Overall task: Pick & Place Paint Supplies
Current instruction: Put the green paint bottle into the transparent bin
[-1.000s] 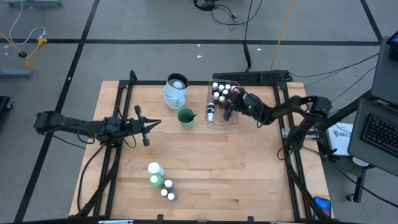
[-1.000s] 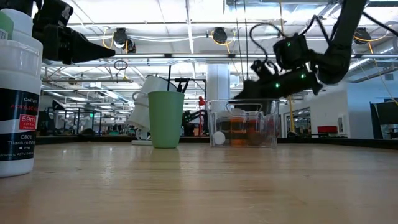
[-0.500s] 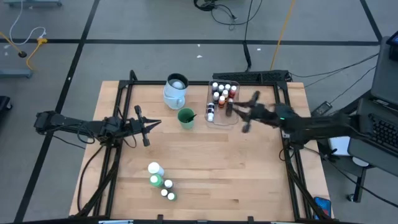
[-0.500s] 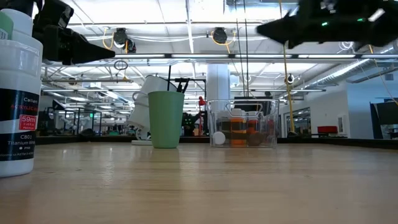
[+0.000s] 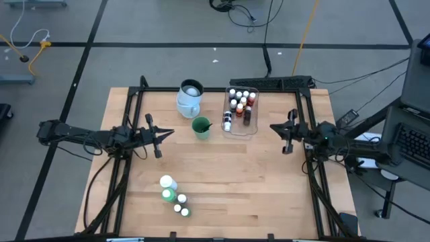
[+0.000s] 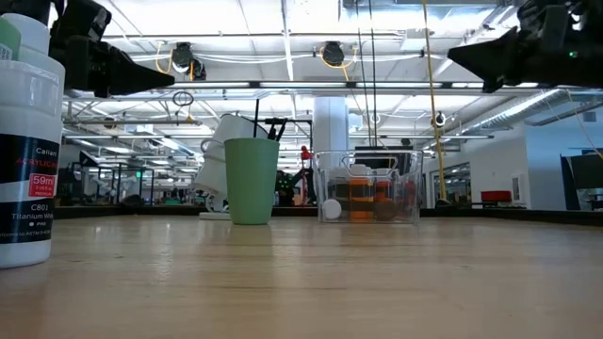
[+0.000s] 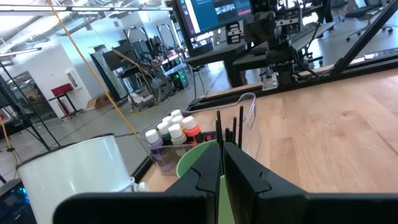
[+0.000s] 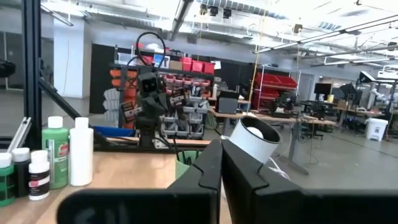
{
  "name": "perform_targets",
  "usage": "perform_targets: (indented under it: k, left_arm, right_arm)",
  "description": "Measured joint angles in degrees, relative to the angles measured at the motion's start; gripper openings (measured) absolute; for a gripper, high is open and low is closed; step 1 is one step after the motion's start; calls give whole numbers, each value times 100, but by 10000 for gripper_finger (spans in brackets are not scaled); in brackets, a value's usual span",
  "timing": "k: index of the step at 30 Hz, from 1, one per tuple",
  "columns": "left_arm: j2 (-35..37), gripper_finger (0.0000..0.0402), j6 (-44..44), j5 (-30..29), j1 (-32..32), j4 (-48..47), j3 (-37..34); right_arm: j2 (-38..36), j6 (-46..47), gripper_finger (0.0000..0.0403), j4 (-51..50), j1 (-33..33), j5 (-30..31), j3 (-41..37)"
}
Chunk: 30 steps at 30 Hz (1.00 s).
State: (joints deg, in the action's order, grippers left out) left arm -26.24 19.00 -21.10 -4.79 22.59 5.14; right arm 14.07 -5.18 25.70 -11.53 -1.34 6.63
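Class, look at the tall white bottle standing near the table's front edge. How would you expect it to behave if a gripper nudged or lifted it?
The white bottle stands tall and narrow, so a push near its cap would probably tip it. Being round, it may then roll toward the green bottle beside it. Its smooth side looks slippery, so a grip low on the body seems safer.

green cup [image 5: 200, 127] — pale-blue jug [image 5: 189, 98], clear tub [image 5: 240, 112]

Two dark slim arms [image 5: 80, 134], tapered black fingers [image 7: 249, 177]
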Motion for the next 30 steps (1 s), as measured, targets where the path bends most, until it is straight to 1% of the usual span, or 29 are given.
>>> perform_targets:
  k: [3,5,7,11,14,16,18,21,24,30]
  left_arm:
    - [0,26,0,0,1,-4,-1]
    - [0,26,2,0,-1,-4,1]
    - [0,26,2,1,1,-2,0]
    - [0,26,2,2,-1,-2,-1]
    - [0,26,9,2,1,11,-1]
    - [0,26,13,2,1,11,0]
    - [0,26,39,2,1,6,-1]
    - [0,26,42,2,0,13,-1]
    - [0,26,39,2,1,28,-1]
    - [0,26,39,2,1,6,1]
  right_arm:
    - [-376,-5,2,-396,0,-4,-32]
    - [-461,-2,1,-376,0,-8,-251]
    - [-453,13,1,-28,-2,25,-559]
    - [-330,8,1,-555,-15,250,-555]
    - [-309,0,1,-645,-11,421,-557]
    - [-224,2,1,-1239,-14,450,-561]
    - [-142,112,1,-1429,-12,410,-564]
    - [-69,329,1,-1295,-11,409,-568]
    - [-58,331,1,-1208,-11,409,-568]
    - [-58,477,1,-434,-9,407,-577]
